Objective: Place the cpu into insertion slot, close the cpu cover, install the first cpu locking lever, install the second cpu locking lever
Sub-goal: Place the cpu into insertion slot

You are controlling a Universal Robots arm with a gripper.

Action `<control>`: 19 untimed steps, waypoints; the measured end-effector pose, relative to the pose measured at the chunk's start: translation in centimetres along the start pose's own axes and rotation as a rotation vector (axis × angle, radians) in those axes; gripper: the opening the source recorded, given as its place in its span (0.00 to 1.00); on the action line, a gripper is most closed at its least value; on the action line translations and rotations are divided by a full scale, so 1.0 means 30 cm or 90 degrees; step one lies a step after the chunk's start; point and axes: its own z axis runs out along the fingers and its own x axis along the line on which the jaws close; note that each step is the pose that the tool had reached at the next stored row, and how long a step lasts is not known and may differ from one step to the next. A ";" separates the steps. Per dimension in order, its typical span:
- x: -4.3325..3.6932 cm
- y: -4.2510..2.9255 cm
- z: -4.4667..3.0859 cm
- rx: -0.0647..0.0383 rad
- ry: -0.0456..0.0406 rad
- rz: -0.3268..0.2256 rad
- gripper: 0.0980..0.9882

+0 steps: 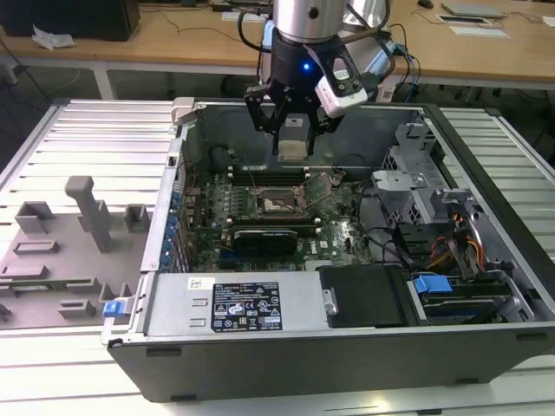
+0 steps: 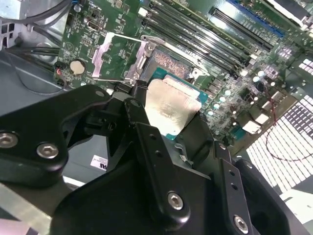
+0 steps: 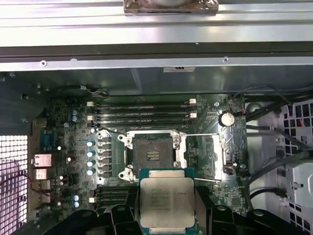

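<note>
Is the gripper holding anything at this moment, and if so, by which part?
Yes. The gripper holds the cpu by two opposite side edges, with its metal top exposed, lifted clear of the insertion slot.

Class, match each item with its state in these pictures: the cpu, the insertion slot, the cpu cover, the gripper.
Items:
1. cpu
2. insertion slot
3. cpu cover
4. gripper

States:
A. folded open beside the socket
B. clamped shut on its load
C. empty, contacts exposed
D. held aloft, not yet seated

Pairs: 1-D, 2-C, 3-A, 4-B
</note>
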 end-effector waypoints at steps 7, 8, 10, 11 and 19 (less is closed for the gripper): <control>0.001 -0.003 0.039 0.001 -0.0057 0.073 0.50; 0.001 -0.003 0.042 0.001 -0.0065 0.083 0.50; 0.001 -0.004 0.050 0.002 -0.0094 0.119 0.50; 0.001 -0.004 0.052 0.002 -0.0101 0.130 0.50; 0.001 -0.005 0.066 0.003 -0.0171 0.219 0.50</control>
